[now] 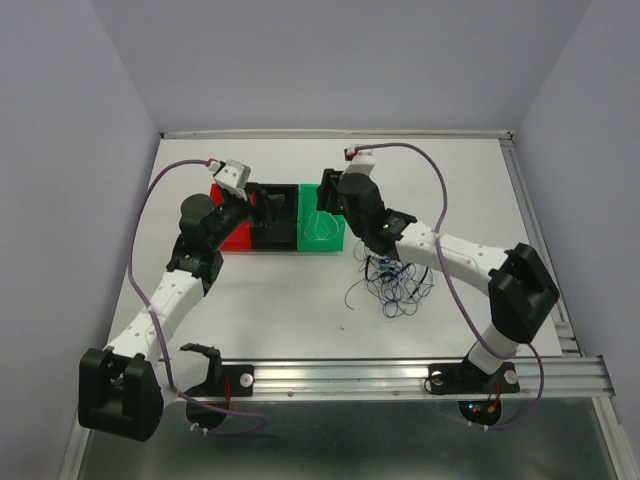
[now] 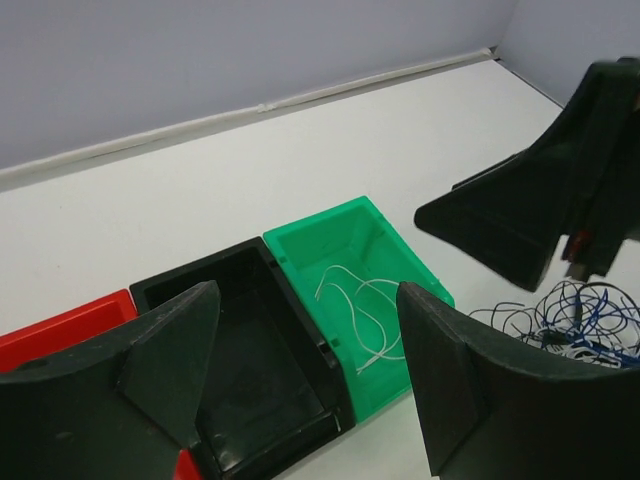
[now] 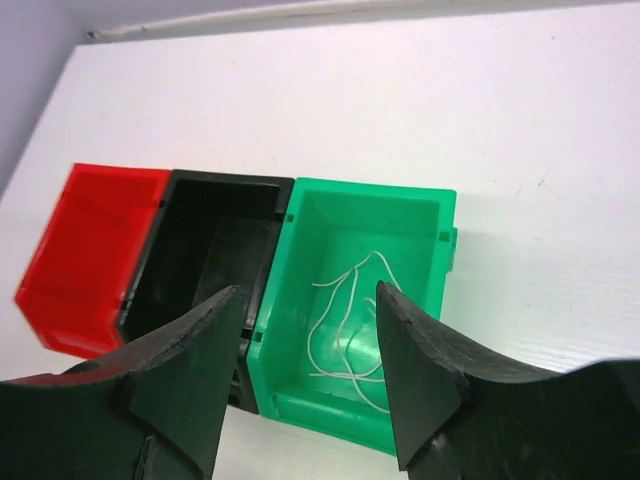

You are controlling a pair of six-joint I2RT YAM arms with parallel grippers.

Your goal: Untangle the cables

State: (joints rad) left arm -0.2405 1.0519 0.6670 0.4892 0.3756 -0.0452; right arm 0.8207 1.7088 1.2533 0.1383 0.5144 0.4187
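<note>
Now our right gripper (image 3: pixel 310 300) hangs with jaws parted and empty over the green bin (image 3: pixel 420 205), where one white cable (image 3: pixel 345 300) lies looped. Our left gripper (image 2: pixel 305 300), wide and empty, hovers over the black bin (image 2: pixel 270 350). The tangle of cables (image 1: pixel 398 280) sits behind the right jaws, toward that arm's base, so it is nearer.

Cable (image 3: pixel 345 282) in rightmost bin (image 3: pixel 372 215)

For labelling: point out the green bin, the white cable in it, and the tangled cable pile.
green bin (image 3: pixel 375 220), right wrist view, far inner wall
white cable (image 3: pixel 348 322), right wrist view, middle of loops
tangled cable pile (image 1: pixel 400 282), top view, centre
</note>
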